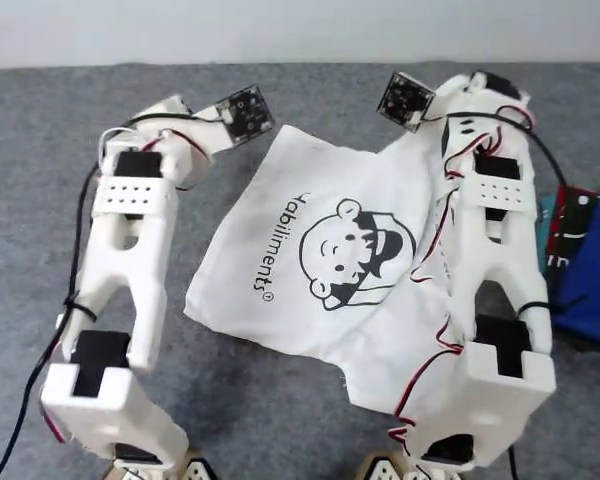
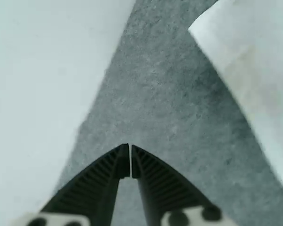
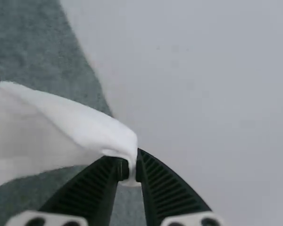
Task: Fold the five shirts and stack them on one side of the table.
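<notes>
White shirt [image 1: 350, 270]: a raised fold of its edge is clamped tight in the right hand [image 3: 130, 165]. Left hand [image 2: 130, 148] is closed on nothing, over the bare grey table [image 1: 70, 110] just beside the shirt. The shirt lies spread mid-table, print up. Blue cloth [image 1: 595, 270] lies at the table's right edge.
</notes>
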Robot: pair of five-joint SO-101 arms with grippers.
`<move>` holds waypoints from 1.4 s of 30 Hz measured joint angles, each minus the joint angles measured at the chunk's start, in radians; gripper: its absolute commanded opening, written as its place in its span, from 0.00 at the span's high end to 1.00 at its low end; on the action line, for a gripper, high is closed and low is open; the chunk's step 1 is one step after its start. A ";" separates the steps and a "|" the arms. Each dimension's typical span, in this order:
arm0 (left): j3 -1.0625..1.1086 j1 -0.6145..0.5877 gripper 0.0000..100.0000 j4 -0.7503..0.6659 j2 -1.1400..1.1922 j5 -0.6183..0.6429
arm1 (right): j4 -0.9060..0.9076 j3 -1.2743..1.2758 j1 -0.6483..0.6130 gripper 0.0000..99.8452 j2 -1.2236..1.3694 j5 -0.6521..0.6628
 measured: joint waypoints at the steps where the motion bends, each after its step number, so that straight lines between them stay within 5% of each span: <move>1: -0.012 0.003 0.99 0.005 0.015 0.038 | 0.017 0.000 -0.003 0.99 0.000 0.000; 9: -0.270 0.008 0.98 0.135 0.219 0.235 | 0.057 0.000 -0.015 0.99 0.000 0.000; 24: -1.343 0.092 0.94 0.744 0.898 0.390 | 0.353 0.000 -0.012 0.99 0.000 -0.164; 28: -1.565 0.078 0.92 0.908 0.977 0.390 | 0.439 -0.035 0.000 0.85 0.000 -0.255; 32: -1.622 0.026 0.92 0.956 0.985 0.402 | 0.618 -0.120 0.043 0.71 0.000 -0.371; 36: -1.622 -0.015 0.92 0.956 0.979 0.405 | 0.822 -0.236 0.069 0.71 0.000 -0.519; 42: -1.593 -0.011 0.92 0.956 0.884 0.405 | 1.137 -0.377 0.069 0.71 0.000 -0.551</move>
